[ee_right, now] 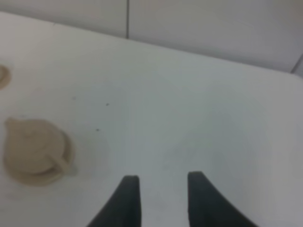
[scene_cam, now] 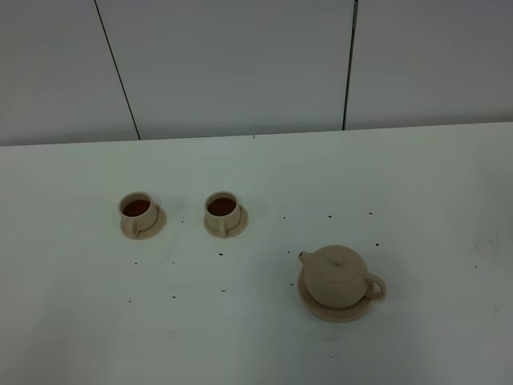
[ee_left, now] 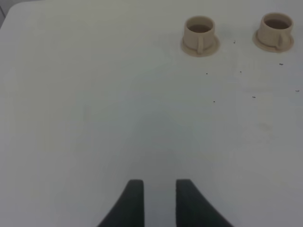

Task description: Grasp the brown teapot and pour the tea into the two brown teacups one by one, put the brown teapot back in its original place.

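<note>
Two teacups [scene_cam: 137, 211] [scene_cam: 222, 210] hold tea; teapot [scene_cam: 337, 276] on saucer [scene_cam: 314, 304]; both jaws parted, empty; nothing legible.

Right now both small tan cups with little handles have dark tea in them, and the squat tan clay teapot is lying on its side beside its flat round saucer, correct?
Not quite. The squat tan clay teapot stands upright on its flat round saucer, as the exterior high view shows. Both small tan cups do hold dark tea.
</note>
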Controlling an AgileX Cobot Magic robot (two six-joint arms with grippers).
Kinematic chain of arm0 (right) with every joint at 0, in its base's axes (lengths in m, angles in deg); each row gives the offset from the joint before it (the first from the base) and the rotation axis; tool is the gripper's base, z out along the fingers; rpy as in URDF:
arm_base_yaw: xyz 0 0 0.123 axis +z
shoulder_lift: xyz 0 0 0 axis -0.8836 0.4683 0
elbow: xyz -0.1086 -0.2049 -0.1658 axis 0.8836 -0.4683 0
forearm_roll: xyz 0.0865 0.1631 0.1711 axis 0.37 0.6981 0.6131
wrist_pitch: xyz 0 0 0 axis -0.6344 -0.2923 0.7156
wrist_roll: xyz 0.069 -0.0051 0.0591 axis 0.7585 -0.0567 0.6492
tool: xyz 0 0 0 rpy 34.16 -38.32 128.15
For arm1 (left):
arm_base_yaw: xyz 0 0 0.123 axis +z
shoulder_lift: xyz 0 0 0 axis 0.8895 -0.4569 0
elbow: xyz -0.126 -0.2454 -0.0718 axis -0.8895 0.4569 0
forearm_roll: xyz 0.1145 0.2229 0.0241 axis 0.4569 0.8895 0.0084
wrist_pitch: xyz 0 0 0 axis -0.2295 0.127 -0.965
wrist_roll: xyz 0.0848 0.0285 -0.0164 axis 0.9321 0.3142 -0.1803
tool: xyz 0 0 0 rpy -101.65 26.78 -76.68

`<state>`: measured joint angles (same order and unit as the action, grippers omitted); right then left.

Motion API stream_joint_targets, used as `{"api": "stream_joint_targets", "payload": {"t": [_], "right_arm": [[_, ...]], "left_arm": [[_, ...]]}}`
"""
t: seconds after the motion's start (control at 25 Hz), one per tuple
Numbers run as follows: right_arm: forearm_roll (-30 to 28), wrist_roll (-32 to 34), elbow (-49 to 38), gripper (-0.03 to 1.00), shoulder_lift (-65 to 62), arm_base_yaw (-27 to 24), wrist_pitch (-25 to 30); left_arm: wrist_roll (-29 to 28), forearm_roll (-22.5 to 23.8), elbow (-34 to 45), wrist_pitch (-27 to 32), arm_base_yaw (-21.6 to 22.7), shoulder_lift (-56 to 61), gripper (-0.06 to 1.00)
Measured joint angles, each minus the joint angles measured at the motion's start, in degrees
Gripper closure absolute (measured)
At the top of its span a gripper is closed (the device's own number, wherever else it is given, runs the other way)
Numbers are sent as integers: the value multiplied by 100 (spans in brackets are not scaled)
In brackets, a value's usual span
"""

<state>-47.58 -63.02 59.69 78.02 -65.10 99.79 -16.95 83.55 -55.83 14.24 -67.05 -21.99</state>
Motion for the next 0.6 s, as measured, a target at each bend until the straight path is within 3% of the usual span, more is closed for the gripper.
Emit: {"api": "stream_joint_targets", "payload": {"t": [0.36, 0.6], "right_arm": [[-537, 1113, -821, 73, -1424, 0, 162], [-1409, 2076, -952, 73, -2466, 0, 1043]], "left_arm": [[0, 0, 0, 0, 0, 0, 71], [0, 0, 0, 0, 0, 0, 71]]}}
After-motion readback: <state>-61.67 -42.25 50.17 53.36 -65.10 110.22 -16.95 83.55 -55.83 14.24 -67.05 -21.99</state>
